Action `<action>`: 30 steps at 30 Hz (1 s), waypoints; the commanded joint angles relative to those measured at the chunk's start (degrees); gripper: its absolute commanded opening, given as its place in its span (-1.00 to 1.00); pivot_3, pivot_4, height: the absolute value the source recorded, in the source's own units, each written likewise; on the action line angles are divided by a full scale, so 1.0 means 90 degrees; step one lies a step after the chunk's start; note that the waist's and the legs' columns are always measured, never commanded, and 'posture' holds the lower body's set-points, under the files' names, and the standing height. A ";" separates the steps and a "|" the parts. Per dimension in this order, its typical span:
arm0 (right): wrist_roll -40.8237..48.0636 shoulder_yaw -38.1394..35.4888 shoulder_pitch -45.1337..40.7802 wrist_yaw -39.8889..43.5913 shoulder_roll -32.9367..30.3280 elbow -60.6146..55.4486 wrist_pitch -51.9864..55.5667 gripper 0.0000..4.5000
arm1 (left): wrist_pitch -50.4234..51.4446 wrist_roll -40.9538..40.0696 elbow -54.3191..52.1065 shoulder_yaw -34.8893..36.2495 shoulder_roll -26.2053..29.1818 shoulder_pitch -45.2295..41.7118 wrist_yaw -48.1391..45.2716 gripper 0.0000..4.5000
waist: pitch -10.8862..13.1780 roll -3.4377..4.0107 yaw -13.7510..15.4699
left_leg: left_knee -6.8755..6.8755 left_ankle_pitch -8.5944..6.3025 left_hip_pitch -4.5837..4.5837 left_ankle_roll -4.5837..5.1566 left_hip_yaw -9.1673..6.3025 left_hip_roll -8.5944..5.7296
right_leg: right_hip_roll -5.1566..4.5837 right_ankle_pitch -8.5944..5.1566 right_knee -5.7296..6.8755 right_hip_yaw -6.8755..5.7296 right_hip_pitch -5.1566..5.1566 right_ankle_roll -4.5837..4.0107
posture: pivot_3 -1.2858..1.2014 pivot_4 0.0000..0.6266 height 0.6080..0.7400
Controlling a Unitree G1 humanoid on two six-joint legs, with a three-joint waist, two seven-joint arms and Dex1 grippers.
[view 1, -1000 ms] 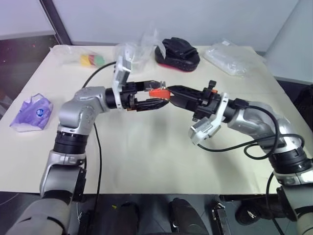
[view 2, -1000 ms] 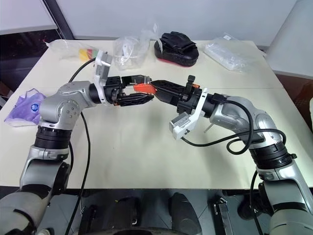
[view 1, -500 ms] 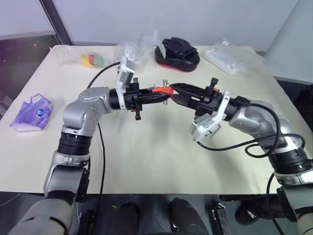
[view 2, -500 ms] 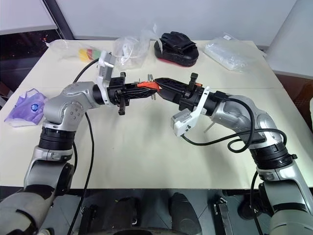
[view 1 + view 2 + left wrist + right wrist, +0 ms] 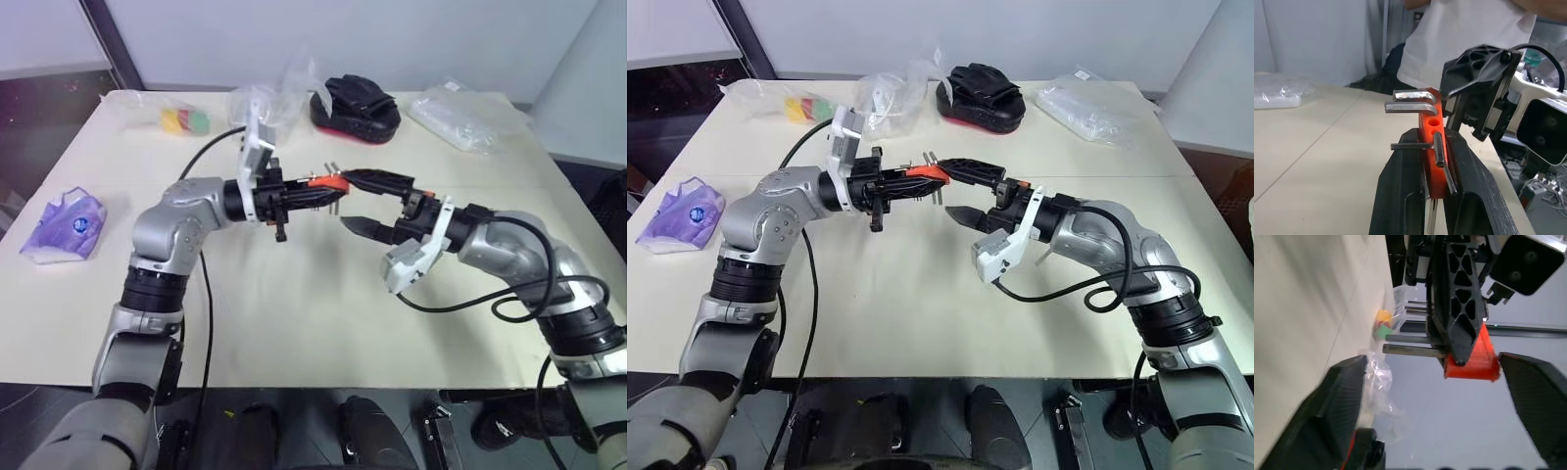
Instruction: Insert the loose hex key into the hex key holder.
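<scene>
1. Your left gripper is clamped on the hex key holder, held in the air over the table. Your right gripper stands spread wide with nothing between its fingers, just at 3 o'clock of the holder.
2. I cannot pick out the loose hex key apart from the keys sitting in the block, so check whether it is already seated before you withdraw.
3. Risk: the upper right finger sits close against the holder's end. Pull away carelessly and you could snag a protruding key and twist the block in the left grip.
4. The left wrist view shows the keys crossing the orange block and its empty holes, which the head views blur. They alone show both arms and the table.
</scene>
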 commanded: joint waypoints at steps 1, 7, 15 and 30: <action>0.0476 -0.0488 0.0412 0.0336 -0.0114 -0.0410 0.0871 0.98 | -0.0405 0.0206 -0.0103 0.0047 0.0109 0.0078 0.0049 -1.00 | 0.0000 0.0000 0.0004 | 0.0000 0.0000 0.0000 0.0000 0.0000 0.0000 | 0.0000 0.0000 0.0000 0.0000 0.0001 0.0000 | 0.03 -0.52 1.00; 0.1831 -0.1805 0.1268 0.1169 0.0863 -0.1441 0.6554 0.98 | -0.0671 0.0402 -0.0217 0.0090 0.0113 0.0344 0.0363 -1.00 | 0.0000 0.0000 0.0082 | 0.0010 0.0000 0.0001 0.0000 -0.0004 0.0001 | -0.0003 0.0000 0.0000 0.0001 0.0012 0.0000 | 0.03 -0.52 1.00; 0.2764 -0.2572 0.0154 0.0858 0.1846 -0.2657 1.3052 0.98 | -0.0678 0.0412 -0.0335 0.0053 0.0052 0.0450 0.0572 -1.00 | -0.0002 0.0005 0.0032 | 0.0006 0.0000 0.0005 0.0001 -0.0014 0.0002 | 0.0002 0.0000 0.0009 0.0000 0.0006 -0.0001 | 0.03 -0.52 1.00; 0.0916 -0.3589 -0.0943 -0.0953 0.3940 -0.0885 1.4546 0.98 | -0.0544 0.0342 -0.0573 0.0091 0.0089 0.0651 0.0749 -1.00 | -0.0004 0.0008 0.0000 | -0.0004 0.0000 -0.0006 0.0001 -0.0006 -0.0002 | -0.0002 0.0000 0.0007 -0.0001 -0.0010 -0.0001 | 0.03 -0.52 1.00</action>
